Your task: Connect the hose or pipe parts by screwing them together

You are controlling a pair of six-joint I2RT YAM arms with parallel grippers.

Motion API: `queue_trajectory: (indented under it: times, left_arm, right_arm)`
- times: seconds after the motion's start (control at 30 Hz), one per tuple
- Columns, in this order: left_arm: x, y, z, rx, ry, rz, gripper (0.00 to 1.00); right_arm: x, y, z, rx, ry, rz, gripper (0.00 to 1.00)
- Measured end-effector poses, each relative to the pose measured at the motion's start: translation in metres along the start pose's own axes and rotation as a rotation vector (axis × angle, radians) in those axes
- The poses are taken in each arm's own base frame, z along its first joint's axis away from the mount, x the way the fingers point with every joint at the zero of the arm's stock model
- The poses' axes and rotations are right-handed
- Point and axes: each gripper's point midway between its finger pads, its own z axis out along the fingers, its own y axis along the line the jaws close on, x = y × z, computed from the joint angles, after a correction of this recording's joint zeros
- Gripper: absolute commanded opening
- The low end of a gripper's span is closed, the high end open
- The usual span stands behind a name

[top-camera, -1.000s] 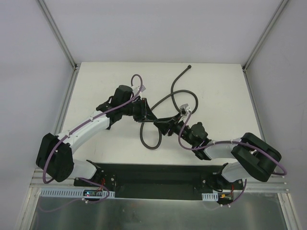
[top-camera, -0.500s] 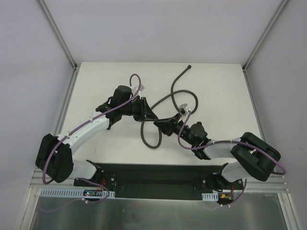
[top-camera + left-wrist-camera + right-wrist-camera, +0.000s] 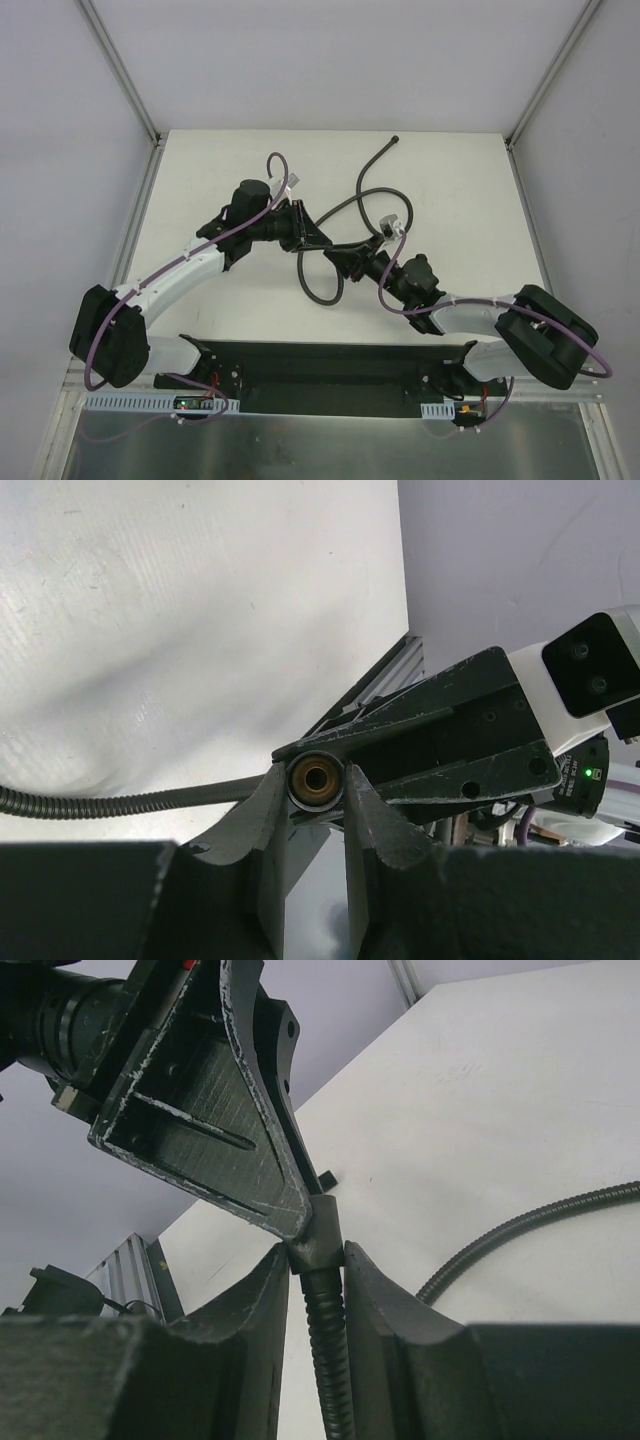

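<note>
The hose (image 3: 372, 162) is long, thin and dark grey, with a ribbed, flexible skin. It lies in loose loops over the middle of the white table (image 3: 460, 180). One small knobbed end (image 3: 395, 140) rests free near the far edge, well apart from both arms. Another stretch is lifted off the surface between the two claws.

In the right wrist view the ribbing gives way to a smooth dark collar (image 3: 326, 1240). That collar runs up to the tip of the other arm's claw and touches it. In the left wrist view the part being held is a round dark end piece (image 3: 317, 780) with a brass-coloured bore, seen end-on. The ribbed hose leads away from it to the left, low over the table. Whether this piece is the hose's own knob or a separate fitting cannot be told.

The left gripper (image 3: 316, 782) is clamped on that end piece, one finger pressed against each side. The right gripper (image 3: 318, 1260) is still part open around the hose just below the collar, with its fingers (image 3: 250, 1320) on both sides. The two claws meet tip to tip above the table's centre.
</note>
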Motion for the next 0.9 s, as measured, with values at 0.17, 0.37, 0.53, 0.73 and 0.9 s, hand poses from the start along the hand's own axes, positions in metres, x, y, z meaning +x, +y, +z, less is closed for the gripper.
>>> queue_trajectory:
  times: [0.17,0.37,0.53,0.73,0.9]
  left_arm:
    - [0.002,-0.001,-0.001,0.008,0.004,-0.018,0.0]
    - [0.003,-0.001,-0.001,0.007,0.003,-0.026,0.0]
    - [0.002,-0.001,-0.001,0.008,0.0,-0.028,0.0]
    - [0.001,-0.001,-0.002,0.006,-0.007,-0.022,0.65]
    - [-0.004,0.013,-0.012,-0.078,-0.046,-0.001,0.84]
  right_arm:
    - [-0.005,0.001,0.0,0.001,-0.018,-0.001,0.38]
    - [-0.005,0.002,0.0,-0.001,-0.017,0.0,0.19]
    - [-0.004,0.002,-0.001,-0.006,-0.014,-0.006,0.01]
    - [-0.005,0.003,-0.001,-0.011,-0.017,-0.001,0.0]
    - [-0.001,-0.001,-0.005,-0.009,-0.004,0.011,0.01]
